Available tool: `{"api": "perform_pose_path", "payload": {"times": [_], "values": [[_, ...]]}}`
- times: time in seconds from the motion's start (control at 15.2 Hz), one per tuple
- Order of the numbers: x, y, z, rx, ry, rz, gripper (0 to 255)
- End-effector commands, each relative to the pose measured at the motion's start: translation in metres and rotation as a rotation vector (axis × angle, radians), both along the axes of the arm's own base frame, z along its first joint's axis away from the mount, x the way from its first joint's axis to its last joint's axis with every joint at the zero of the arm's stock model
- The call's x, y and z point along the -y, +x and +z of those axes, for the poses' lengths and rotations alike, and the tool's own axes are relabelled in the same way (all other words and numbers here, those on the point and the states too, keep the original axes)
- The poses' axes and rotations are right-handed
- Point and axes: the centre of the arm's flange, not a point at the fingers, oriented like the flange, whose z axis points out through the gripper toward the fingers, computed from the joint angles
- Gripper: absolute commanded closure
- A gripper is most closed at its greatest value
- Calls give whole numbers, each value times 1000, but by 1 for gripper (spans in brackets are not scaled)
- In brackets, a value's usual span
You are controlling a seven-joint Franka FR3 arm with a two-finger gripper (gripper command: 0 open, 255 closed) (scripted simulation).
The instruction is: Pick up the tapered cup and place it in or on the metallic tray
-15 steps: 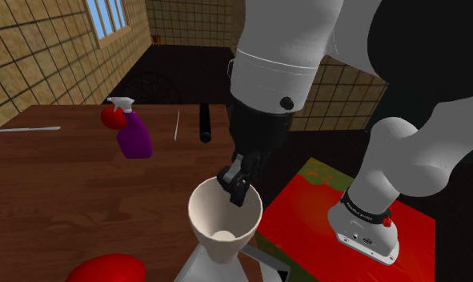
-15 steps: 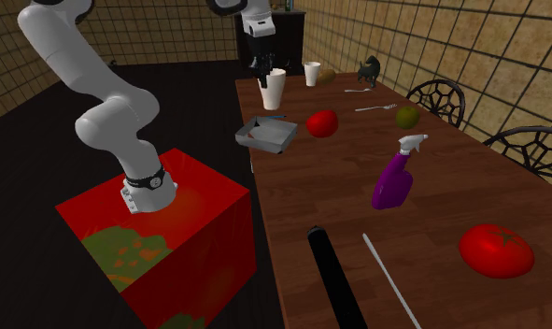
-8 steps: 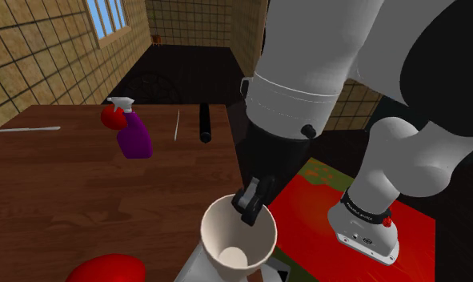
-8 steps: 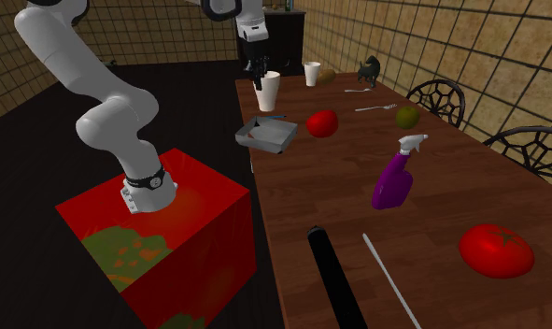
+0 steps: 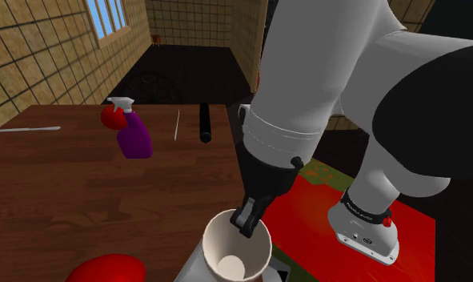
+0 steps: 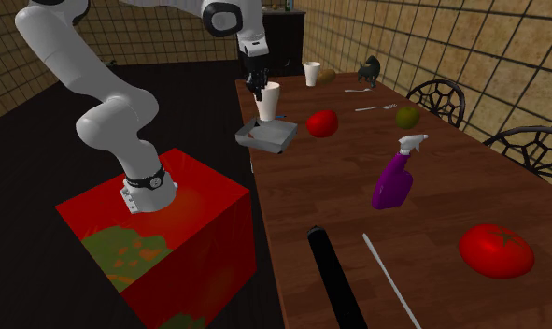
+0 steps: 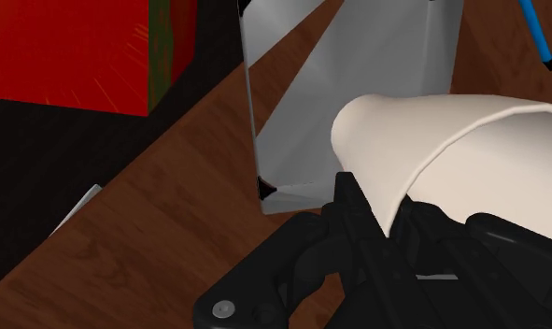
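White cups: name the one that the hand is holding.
The white tapered cup over the grey metallic tray, its rim clasped by the black hand; the other white cup stands free farther along the wooden table.

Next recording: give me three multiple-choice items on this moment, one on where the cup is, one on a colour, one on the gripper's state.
1. Where is the tapered cup?
A over the grey tray
B on the floor
C on the red stand

2. What colour is the spray bottle?
A green
B purple
C yellow

3. The gripper is:
A open, clear of the cup
B shut on the cup's rim
C shut on nothing

Answers: 1 A, the second exterior view shows the cup right above the tray. 2 B, its body is purple under a white trigger. 3 B, the wrist view shows it clasping the rim.
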Motion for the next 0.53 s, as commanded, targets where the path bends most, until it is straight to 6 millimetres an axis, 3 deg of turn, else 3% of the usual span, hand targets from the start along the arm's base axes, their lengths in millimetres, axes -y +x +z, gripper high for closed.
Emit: {"api": "perform_pose_path", "payload": {"times": [0.0, 0.46], "values": [[0, 0, -11, 1, 1, 0, 255], [0, 0, -51, 1, 1, 0, 255]]}}
